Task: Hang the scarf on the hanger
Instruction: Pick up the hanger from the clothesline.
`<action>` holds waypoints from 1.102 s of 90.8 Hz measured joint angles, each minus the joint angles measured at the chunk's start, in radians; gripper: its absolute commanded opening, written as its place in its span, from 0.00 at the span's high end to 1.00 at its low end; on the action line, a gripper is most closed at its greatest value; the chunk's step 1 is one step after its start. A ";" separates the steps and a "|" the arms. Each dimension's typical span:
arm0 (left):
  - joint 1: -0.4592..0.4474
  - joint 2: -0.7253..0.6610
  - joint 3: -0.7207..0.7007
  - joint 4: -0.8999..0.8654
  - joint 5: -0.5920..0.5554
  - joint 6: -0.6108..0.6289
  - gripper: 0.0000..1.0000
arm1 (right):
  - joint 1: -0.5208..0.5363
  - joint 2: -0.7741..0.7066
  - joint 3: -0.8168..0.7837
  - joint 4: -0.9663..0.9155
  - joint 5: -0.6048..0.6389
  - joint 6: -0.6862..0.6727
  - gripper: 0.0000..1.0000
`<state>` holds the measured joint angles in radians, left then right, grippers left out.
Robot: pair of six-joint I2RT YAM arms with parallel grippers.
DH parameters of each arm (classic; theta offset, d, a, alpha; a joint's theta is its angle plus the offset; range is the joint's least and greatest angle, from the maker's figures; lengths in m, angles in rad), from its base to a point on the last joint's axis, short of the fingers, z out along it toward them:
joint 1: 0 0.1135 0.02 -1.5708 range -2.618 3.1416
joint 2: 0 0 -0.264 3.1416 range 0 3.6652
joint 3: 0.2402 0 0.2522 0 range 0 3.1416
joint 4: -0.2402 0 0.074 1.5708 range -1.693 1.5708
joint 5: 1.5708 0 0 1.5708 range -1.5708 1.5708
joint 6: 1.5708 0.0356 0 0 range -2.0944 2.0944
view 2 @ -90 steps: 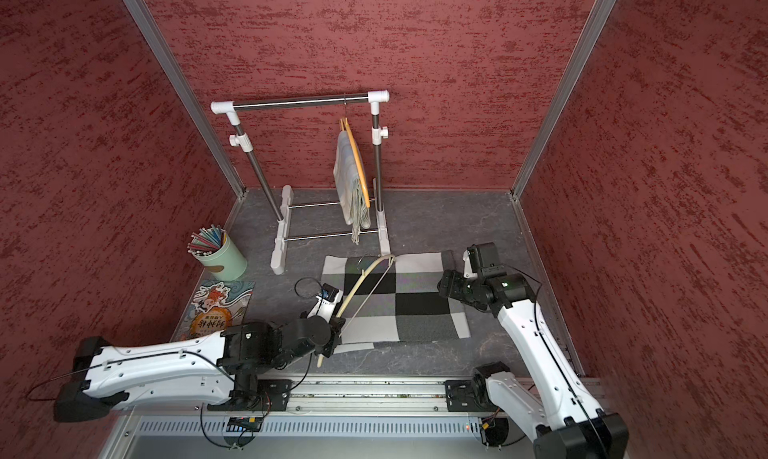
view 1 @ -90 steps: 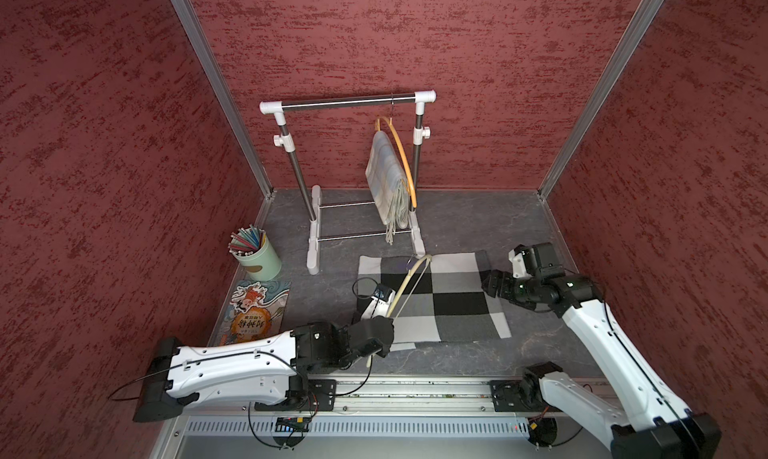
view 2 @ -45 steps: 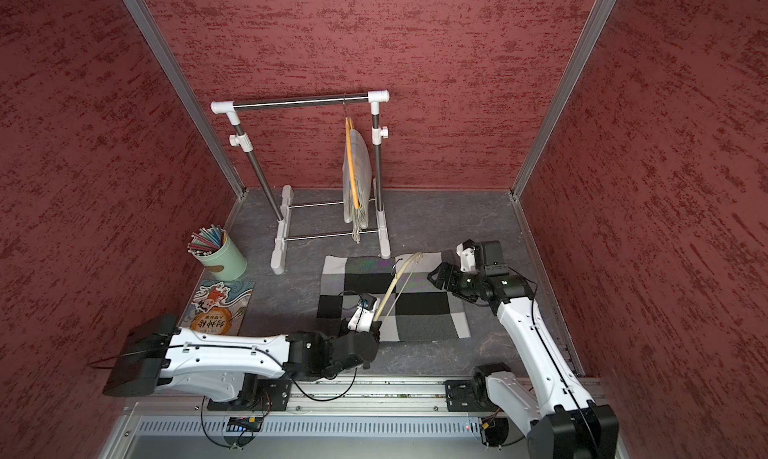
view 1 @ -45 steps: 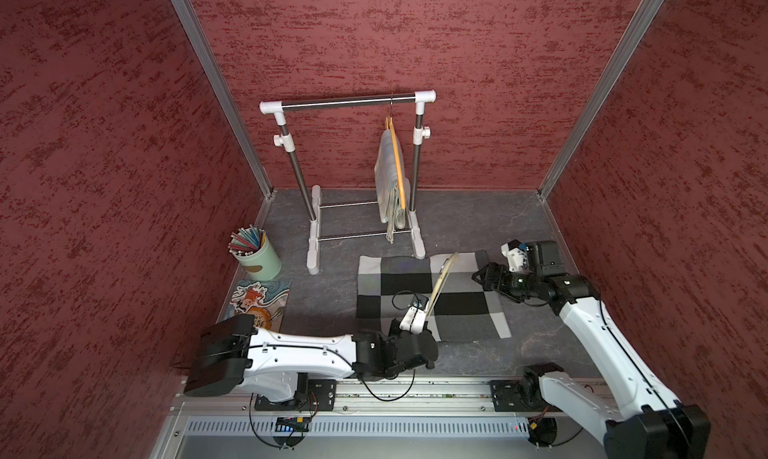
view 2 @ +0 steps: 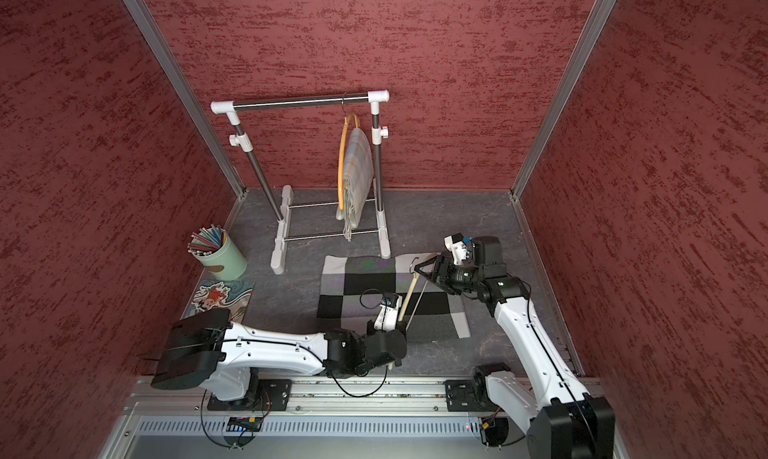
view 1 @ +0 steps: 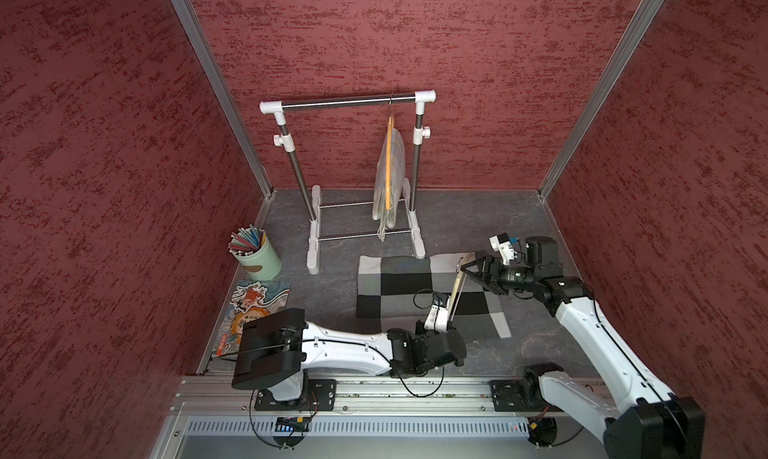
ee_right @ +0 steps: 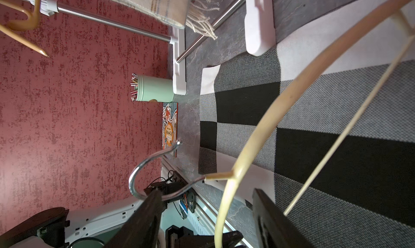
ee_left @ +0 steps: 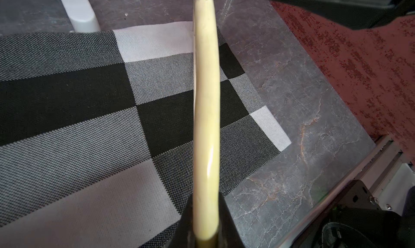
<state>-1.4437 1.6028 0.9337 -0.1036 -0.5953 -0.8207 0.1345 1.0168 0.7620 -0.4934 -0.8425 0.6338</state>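
In both top views, the floor [view 1: 478, 224] is gray like stone, with rough red walls [view 1: 104, 145] on three sides. The scarf [view 1: 399, 286] lies flat on the floor, under both claws. The left claw [view 1: 448, 330] has the low end of the hanger [view 1: 457, 282]. The right claw [view 1: 471, 267] is at its high end. A rack [view 1: 345, 102] stands behind the right claw, with a tan scarf [view 1: 390, 174] on it. A cup [view 1: 259, 261] and a book [view 1: 253, 311] sit well off past the left claw.

The left wrist view shows the grip up close — the left claw is pinched tight on the hanger.

The right wrist view shows the hook [ee_right: 131, 182] up close — the right claw's fingers [ee_right: 143, 215] stand apart, with the hanger's arm between them.
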 measured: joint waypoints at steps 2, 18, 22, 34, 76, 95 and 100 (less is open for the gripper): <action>0.000 0.000 0.000 0.003 0.002 -0.004 1.00 | 0.002 0.003 -0.009 0.011 -0.004 0.010 0.35; 0.006 -0.001 -0.021 0.053 0.018 -0.045 1.00 | 0.013 0.057 -0.051 0.068 -0.011 0.068 0.39; 0.008 -0.003 -0.032 0.060 0.019 -0.053 1.00 | 0.014 0.076 -0.058 0.080 -0.010 0.079 0.40; 0.012 -0.015 -0.055 0.076 0.021 -0.065 1.00 | 0.024 0.110 -0.084 0.116 -0.011 0.108 0.43; 0.032 -0.015 -0.115 0.180 0.037 -0.094 1.00 | 0.048 0.220 -0.119 0.324 -0.089 0.229 0.59; 0.039 -0.015 -0.119 0.189 0.029 -0.110 1.00 | 0.048 0.268 -0.121 0.394 -0.092 0.304 0.52; 0.040 -0.015 -0.119 0.193 0.026 -0.111 1.00 | 0.048 0.271 -0.123 0.415 -0.090 0.328 0.52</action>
<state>-1.4040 1.5875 0.8143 0.0891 -0.5690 -0.9314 0.1825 1.2881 0.6388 -0.0788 -0.9321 0.9623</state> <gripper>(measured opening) 0.133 0.481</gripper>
